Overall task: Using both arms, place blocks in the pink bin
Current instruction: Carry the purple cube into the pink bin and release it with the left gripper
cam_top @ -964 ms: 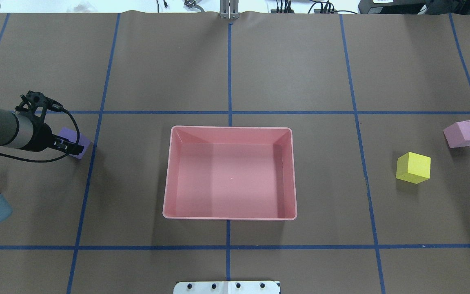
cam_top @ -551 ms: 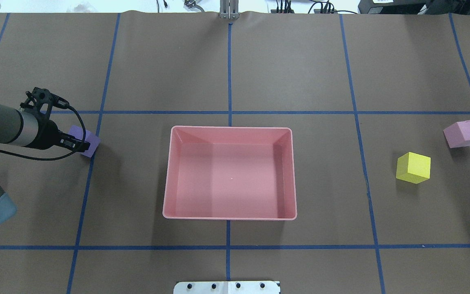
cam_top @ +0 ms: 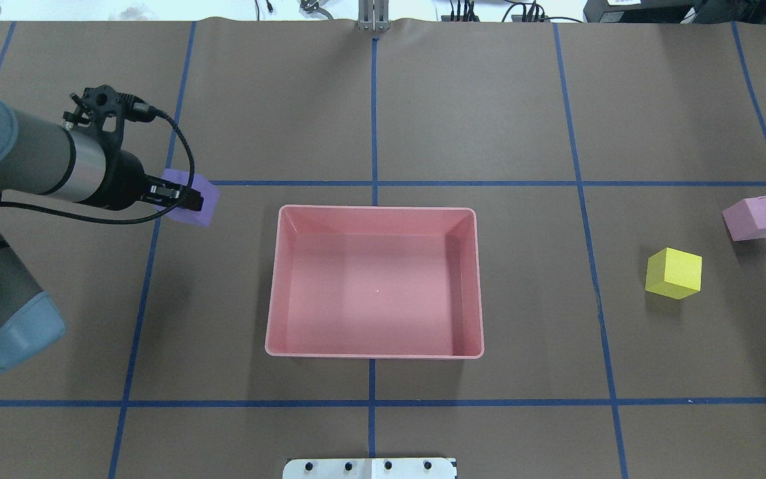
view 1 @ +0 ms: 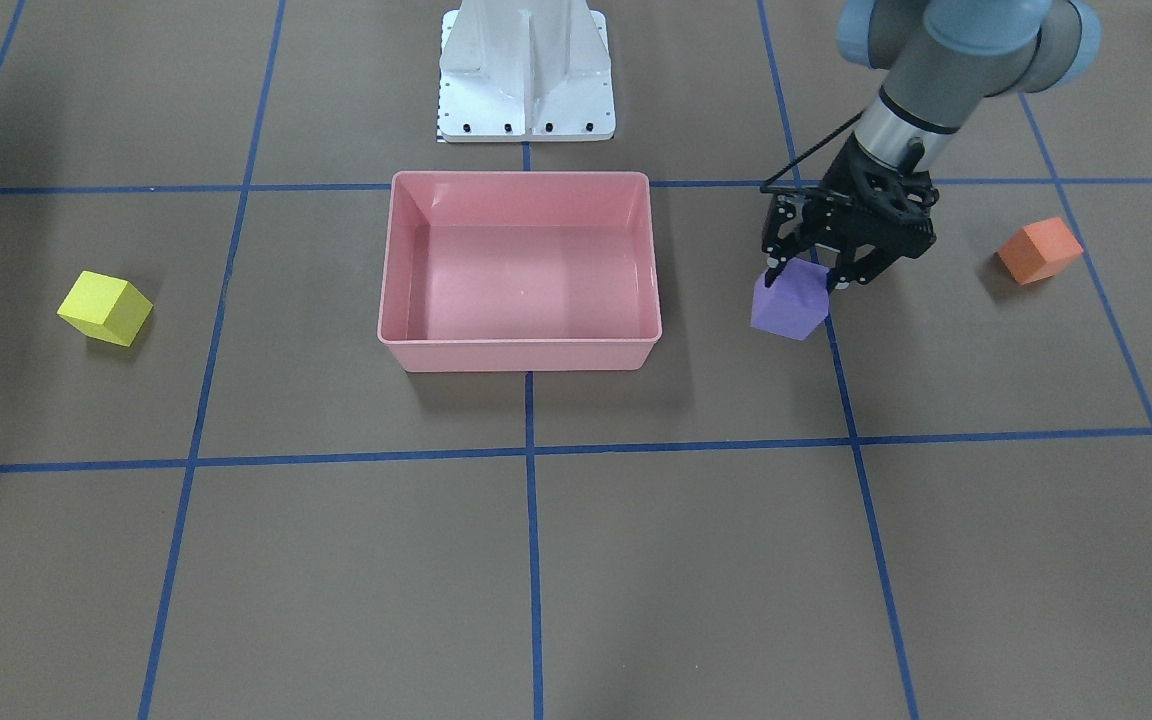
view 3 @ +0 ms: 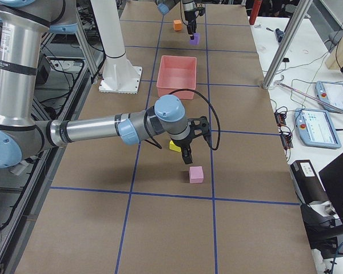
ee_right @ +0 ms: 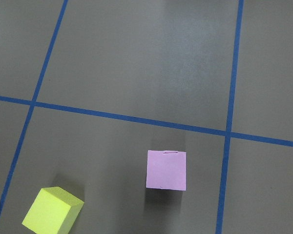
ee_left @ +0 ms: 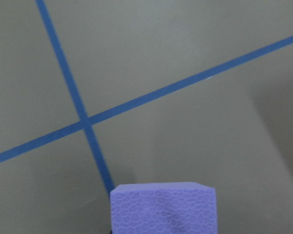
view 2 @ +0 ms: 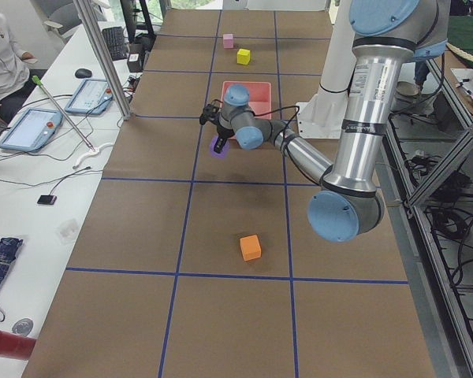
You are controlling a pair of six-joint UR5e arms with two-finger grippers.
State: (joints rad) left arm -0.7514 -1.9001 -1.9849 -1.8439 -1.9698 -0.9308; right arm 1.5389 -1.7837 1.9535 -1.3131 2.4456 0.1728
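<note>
My left gripper (cam_top: 182, 197) is shut on the purple block (cam_top: 198, 199) and holds it above the table, left of the empty pink bin (cam_top: 376, 286). Both also show in the front view, the gripper (view 1: 804, 275) over the block (view 1: 789, 303); the purple block fills the bottom of the left wrist view (ee_left: 163, 207). The orange block (view 1: 1039, 250) lies further out on my left. The yellow block (cam_top: 673, 273) and the light pink block (cam_top: 755, 218) lie right of the bin. My right gripper (view 3: 187, 157) shows only in the exterior right view, over these two; I cannot tell if it is open or shut.
The white base pedestal (view 1: 526, 70) stands at the near edge behind the bin. A side bench with tablets (view 2: 39, 126) and a metal post (view 2: 102, 55) runs along the far edge. Blue tape lines cross the brown table.
My left gripper has risen and moved right, carrying the purple block closer to the bin. The yellow and light pink blocks have not moved.
</note>
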